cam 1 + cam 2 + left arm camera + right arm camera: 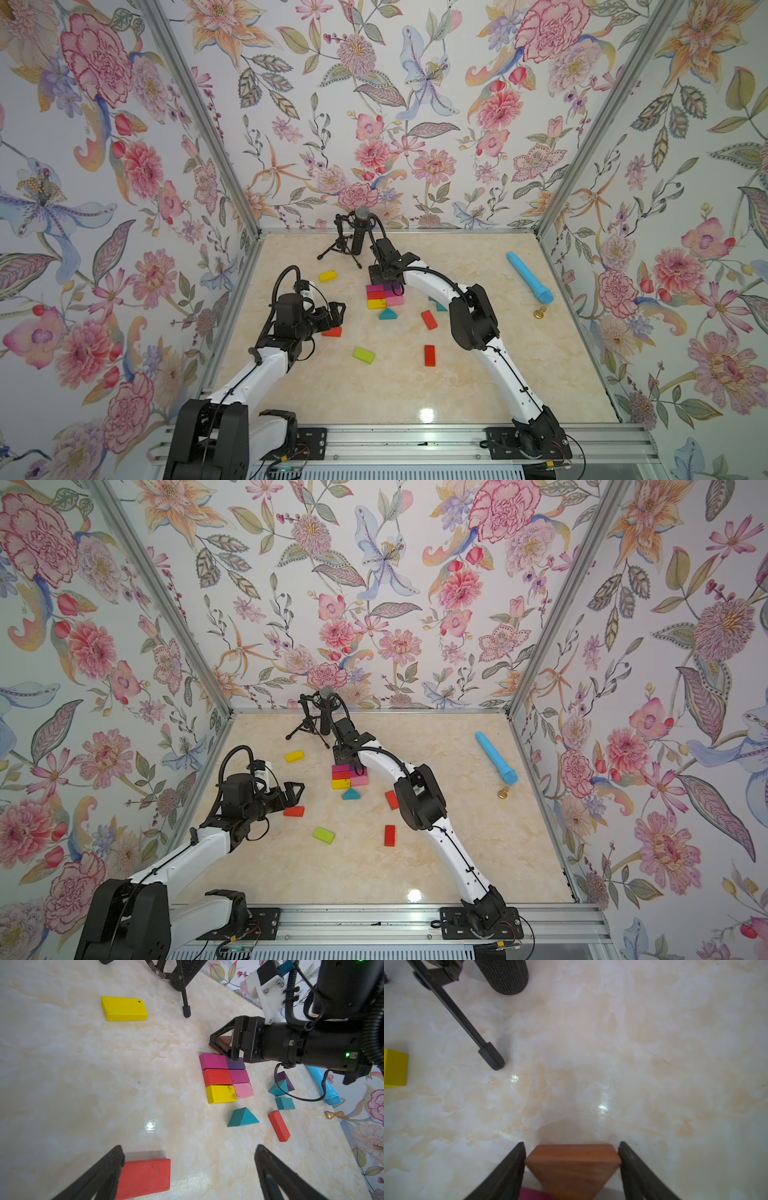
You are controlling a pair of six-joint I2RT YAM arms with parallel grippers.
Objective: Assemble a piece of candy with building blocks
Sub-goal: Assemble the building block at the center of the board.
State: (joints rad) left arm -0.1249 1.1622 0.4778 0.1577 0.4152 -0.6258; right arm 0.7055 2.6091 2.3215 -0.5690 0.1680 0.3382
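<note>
Several building blocks lie pushed together as a flat rectangle [384,297] of magenta, purple, red, pink and yellow bricks at mid-table. My right gripper [571,1142] is at the far edge of that rectangle, opening around a brown triangle [573,1165] with a finger against each of its corners. The triangle sits low by the magenta brick [213,1061]. My left gripper [188,1149] is wide open, and a red brick [145,1176] lies on the table by one of its fingers. Loose blocks include a yellow brick [327,276], a green brick [363,355], two red bricks [429,320] and a teal triangle [387,314].
A black microphone on a tripod [349,243] stands just behind the right gripper. A long light-blue stick [528,276] and a small gold piece [539,312] lie at the right. More teal and purple triangles [281,1086] sit under the right arm. Walls enclose three sides.
</note>
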